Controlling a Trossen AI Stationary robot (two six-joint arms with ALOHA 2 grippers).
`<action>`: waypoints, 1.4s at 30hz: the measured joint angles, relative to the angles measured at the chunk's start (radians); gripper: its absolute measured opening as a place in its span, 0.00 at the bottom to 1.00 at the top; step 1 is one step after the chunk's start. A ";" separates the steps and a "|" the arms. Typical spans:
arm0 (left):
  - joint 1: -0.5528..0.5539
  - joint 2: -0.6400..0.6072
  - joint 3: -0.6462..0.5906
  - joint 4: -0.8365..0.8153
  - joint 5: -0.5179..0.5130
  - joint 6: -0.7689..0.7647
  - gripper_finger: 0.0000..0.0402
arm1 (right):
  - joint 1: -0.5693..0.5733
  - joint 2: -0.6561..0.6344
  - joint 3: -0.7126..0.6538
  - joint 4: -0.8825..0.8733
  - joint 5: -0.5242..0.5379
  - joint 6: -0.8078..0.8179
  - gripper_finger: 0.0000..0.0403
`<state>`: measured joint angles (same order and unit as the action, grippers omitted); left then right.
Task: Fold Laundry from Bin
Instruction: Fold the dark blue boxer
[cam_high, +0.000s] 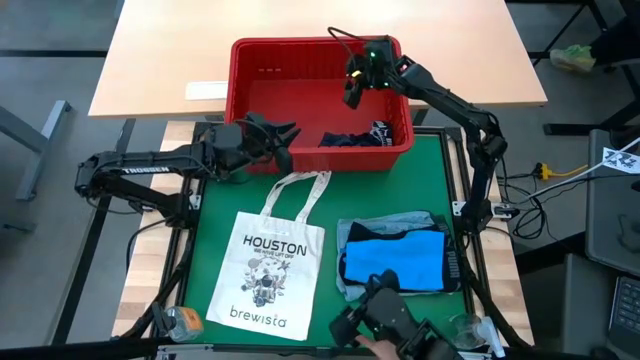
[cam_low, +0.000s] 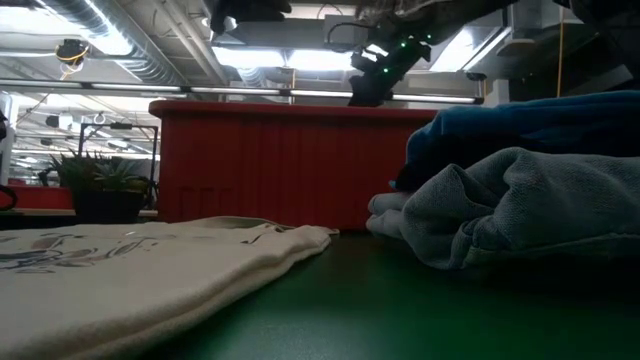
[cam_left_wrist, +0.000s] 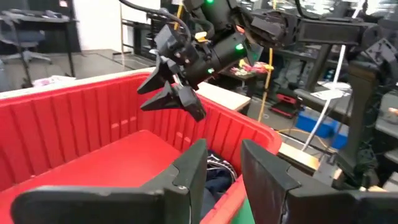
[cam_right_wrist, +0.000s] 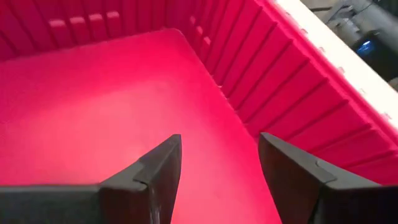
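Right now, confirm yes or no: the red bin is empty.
No: a dark navy garment lies in the red bin, at its near right corner.

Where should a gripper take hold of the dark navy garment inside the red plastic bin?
Probably at a raised fold of the crumpled dark navy garment, coming from above, since it lies in the red plastic bin's corner with walls alongside.

White HOUSTON brewista tote bag (cam_high: 268, 270) flat on green mat (cam_high: 395, 175), handles toward far edge, potted plant (cam_low: 100, 185) beyond table
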<state>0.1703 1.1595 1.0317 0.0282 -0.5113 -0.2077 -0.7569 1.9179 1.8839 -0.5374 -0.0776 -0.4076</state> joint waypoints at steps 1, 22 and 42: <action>0.008 0.000 0.000 -0.001 0.017 0.000 0.23 | -0.005 0.000 0.000 -0.003 -0.012 0.014 0.52; 0.225 0.218 0.000 -0.090 0.162 0.057 0.23 | -0.052 0.006 0.000 -0.379 0.120 -0.226 0.52; 0.254 0.252 0.000 0.032 0.175 0.058 0.23 | -0.051 0.121 0.001 -0.590 0.125 -0.176 0.52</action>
<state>0.4247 1.4113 1.0321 0.0601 -0.3368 -0.1493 -0.8078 2.0384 1.8847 -1.1275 0.0479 -0.5831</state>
